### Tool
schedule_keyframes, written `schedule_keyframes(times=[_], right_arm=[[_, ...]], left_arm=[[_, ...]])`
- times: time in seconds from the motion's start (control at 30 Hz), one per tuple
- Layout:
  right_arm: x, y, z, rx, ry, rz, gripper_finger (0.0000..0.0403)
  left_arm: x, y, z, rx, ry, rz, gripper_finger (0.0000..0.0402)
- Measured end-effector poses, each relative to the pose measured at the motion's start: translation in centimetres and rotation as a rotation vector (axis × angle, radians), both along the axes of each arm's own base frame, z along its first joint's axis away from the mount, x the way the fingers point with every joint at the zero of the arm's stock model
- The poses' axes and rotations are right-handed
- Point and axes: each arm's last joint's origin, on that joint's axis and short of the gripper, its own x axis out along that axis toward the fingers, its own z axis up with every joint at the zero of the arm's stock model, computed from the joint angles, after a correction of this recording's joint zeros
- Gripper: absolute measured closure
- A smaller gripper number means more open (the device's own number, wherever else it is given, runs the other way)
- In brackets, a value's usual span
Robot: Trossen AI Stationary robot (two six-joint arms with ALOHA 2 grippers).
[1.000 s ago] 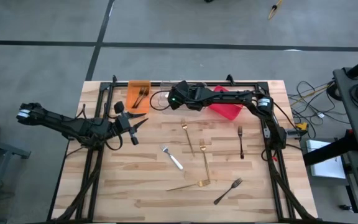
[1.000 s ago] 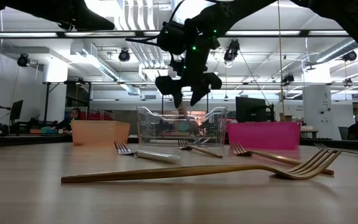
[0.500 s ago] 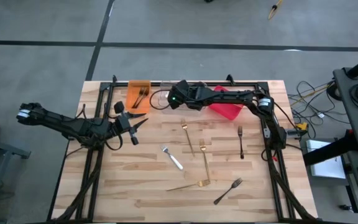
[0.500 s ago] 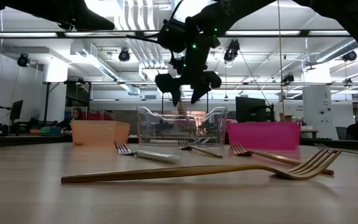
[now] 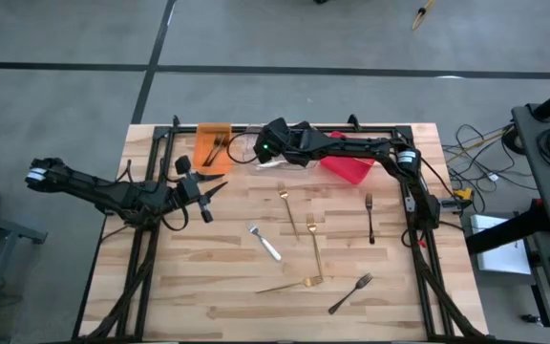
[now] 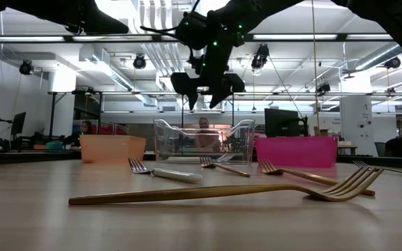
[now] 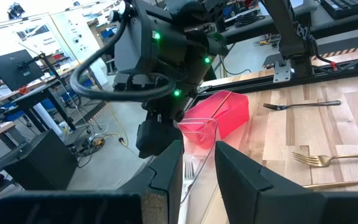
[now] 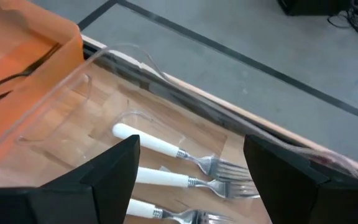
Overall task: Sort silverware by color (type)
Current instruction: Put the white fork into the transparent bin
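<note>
silverware lies scattered across the wooden table [image 5: 218, 287] at lower centre of the high view: gold forks [image 5: 314, 250], black forks [image 5: 349, 293], one white-handled fork [image 5: 265, 243]. three white-handled forks [image 8: 166, 163] sit in the clear bin [image 8: 73, 99] at top centre, beneath the right gripper [image 6: 206, 97], jaws wide and empty. left gripper [image 5: 208, 196] hovers mid-left, fingers narrowly apart, holding nothing.

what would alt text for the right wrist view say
The open right gripper hovers over a clear bin holding three white-handled forks. An orange bin sits beside it.
</note>
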Motion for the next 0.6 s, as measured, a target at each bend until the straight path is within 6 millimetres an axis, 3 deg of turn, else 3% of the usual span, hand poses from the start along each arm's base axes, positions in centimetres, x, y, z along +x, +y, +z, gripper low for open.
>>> schedule_keyframes(times=[0.27,0.6], right_arm=[[0.6,0.8,2.2,-0.039,0.027,0.079,0.0124],[-0.5,7.5,4.6,-0.113,0.224,0.326,0.0143]], left_arm=[[0.0,0.0,0.0,0.000,0.000,0.000,0.0325],[0.0,0.0,0.0,0.000,0.000,0.000,0.0325]])
